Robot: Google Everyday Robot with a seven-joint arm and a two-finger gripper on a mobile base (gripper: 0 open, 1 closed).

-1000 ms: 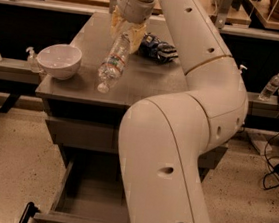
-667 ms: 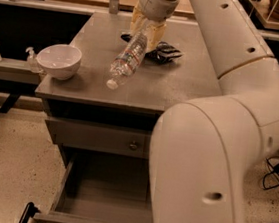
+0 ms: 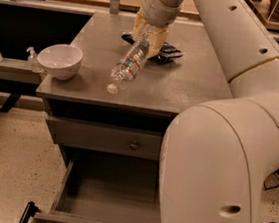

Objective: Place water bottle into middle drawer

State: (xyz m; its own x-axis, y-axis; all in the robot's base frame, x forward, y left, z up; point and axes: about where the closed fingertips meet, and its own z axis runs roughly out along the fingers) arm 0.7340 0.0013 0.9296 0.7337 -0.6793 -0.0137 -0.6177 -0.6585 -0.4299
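Observation:
The water bottle (image 3: 130, 62) is clear and ribbed, with a white cap and a red-and-white label band. It hangs tilted over the grey cabinet top (image 3: 192, 89), cap pointing down and to the left. My gripper (image 3: 149, 36) is shut on its upper, base end, with tan fingers (image 3: 158, 39) on either side. The middle drawer (image 3: 109, 200) stands pulled open below the cabinet front, its plain grey tray showing. The bottle is above the countertop, behind and well above the open drawer.
A white bowl (image 3: 60, 60) sits at the top's left front corner. A dark blue snack bag (image 3: 167, 51) lies behind the gripper. A closed drawer front with a round knob (image 3: 134, 145) is above the open drawer. Small pump-top bottles (image 3: 32, 58) stand on a shelf at left. My arm (image 3: 224, 158) fills the right side.
My gripper has carried the bottle a little to the right over the cabinet top, and the arm has swung right. The bowl, bag and drawer have not moved.

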